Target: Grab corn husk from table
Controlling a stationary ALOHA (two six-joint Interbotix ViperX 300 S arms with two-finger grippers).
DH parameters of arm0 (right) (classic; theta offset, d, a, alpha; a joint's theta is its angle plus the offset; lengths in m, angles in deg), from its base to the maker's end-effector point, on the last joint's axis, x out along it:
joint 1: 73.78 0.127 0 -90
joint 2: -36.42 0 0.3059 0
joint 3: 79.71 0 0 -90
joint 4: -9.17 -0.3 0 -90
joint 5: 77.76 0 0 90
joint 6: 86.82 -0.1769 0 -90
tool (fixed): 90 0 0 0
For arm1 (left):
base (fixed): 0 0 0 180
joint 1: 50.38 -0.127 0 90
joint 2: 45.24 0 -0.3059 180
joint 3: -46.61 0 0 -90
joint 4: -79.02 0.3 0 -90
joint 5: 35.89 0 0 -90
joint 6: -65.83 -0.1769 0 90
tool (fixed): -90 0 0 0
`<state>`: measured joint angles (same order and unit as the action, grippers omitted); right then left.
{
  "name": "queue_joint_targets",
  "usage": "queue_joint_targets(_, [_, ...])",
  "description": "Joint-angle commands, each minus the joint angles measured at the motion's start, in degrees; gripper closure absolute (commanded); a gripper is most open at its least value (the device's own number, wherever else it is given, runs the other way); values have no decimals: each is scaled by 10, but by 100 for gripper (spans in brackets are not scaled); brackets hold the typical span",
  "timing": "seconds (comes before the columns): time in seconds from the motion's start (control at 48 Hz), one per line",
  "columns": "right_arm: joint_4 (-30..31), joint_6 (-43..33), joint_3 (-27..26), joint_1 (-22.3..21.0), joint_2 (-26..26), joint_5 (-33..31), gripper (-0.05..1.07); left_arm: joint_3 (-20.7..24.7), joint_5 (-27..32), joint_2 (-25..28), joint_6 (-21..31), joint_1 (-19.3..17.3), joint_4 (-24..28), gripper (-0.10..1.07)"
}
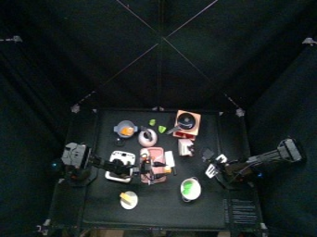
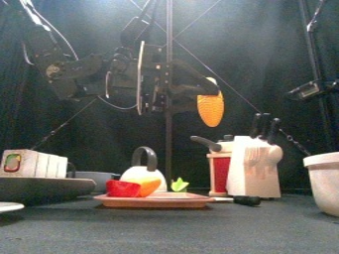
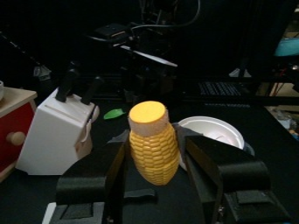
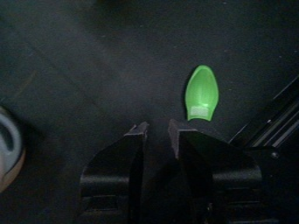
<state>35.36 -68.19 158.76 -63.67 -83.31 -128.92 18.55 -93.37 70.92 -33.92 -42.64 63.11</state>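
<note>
The corn husk (image 4: 202, 92), a small light-green leaf with a paler base, lies flat on the black table (image 4: 82, 61). My right gripper (image 4: 159, 129) hovers just short of it and to one side, jaws open with nothing between them. The husk (image 3: 114, 113) also shows in the left wrist view beside a knife block. Two tiny green scraps (image 1: 151, 123) lie near the table's back in the top view. My left gripper (image 3: 156, 153) is shut on a yellow corn cob (image 3: 152, 140), which hangs high above the table (image 2: 211, 107) in the front view.
A white knife block (image 2: 252, 159) stands at the right, with a white bowl (image 3: 222, 131) near it. A plate (image 2: 153, 200) with fruit sits at the front. A white pot with green pieces inside (image 1: 190, 190) lies near the front edge. A grey-blue bowl (image 1: 186, 120) sits at the back.
</note>
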Motion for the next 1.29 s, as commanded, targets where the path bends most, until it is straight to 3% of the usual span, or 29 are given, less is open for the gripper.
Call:
queue_joint_targets(0.0, [5,1,0,-34,5,25,34,7,-5,-16,0,-3,-1,31])
queue_joint_targets(0.208, [24,2,0,-91,33,47,34,7,-5,-14,0,-4,-1,31])
queue_joint_targets(0.708, [58,-3,-23,-100,138,54,33,5,-3,-12,0,-4,-5,31])
queue_joint_targets(1.271, [50,-4,-20,-130,148,68,33,1,0,-11,0,-4,-11,31])
